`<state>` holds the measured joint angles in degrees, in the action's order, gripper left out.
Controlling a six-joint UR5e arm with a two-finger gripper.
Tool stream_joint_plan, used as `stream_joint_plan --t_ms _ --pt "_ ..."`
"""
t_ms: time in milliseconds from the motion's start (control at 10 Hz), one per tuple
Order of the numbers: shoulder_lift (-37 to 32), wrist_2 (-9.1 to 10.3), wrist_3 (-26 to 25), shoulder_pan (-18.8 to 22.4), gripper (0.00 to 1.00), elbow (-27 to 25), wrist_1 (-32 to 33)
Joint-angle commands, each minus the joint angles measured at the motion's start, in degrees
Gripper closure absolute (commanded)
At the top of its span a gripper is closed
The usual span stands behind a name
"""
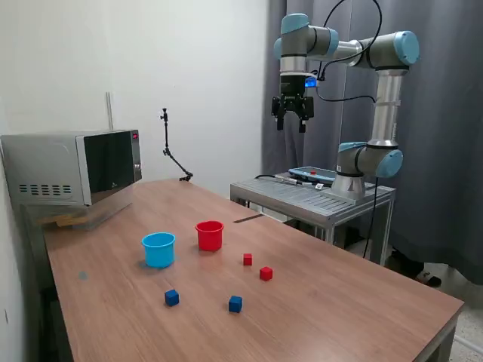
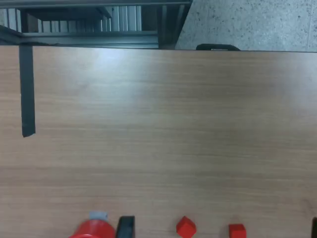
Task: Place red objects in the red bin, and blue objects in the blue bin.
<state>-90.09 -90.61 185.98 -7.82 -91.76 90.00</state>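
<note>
Exterior view: microwave (image 1: 73, 167) (label unreadable), red cup (image 1: 209, 235).

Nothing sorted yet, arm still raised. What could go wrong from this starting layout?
The two red cubes lie close together, so closing on one may nudge the other. The red cup and light blue cup stand near each other; a drop could land in the wrong one. The gripper hangs high, so descent alignment matters.
</note>
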Motion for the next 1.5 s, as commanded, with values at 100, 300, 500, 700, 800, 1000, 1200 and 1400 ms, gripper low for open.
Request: stream_joint_plan --t_ms 100,300,500,700,800,1000,1200,1400 --pt "0.0 0.0 0.1 0.0 0.0 0.0 0.0" --pt "0.0 0.0 0.1 0.0 0.0 0.0 0.0" --pt "0.0 0.0 0.0 0.0 0.0 0.0 0.0" --pt "0.0 0.0 0.0 0.0 0.0 0.0 0.0" --pt "0.0 0.0 0.0 0.0 0.0 0.1 0.0" --pt "0.3 0.09 -0.2 0.0 0.0 0.1 0.0" --pt "0.5 0.09 -0.2 -0.1 0.0 0.2 0.1" --pt "2.1 0.7 -0.5 -0.1 0.0 0.6 1.6"
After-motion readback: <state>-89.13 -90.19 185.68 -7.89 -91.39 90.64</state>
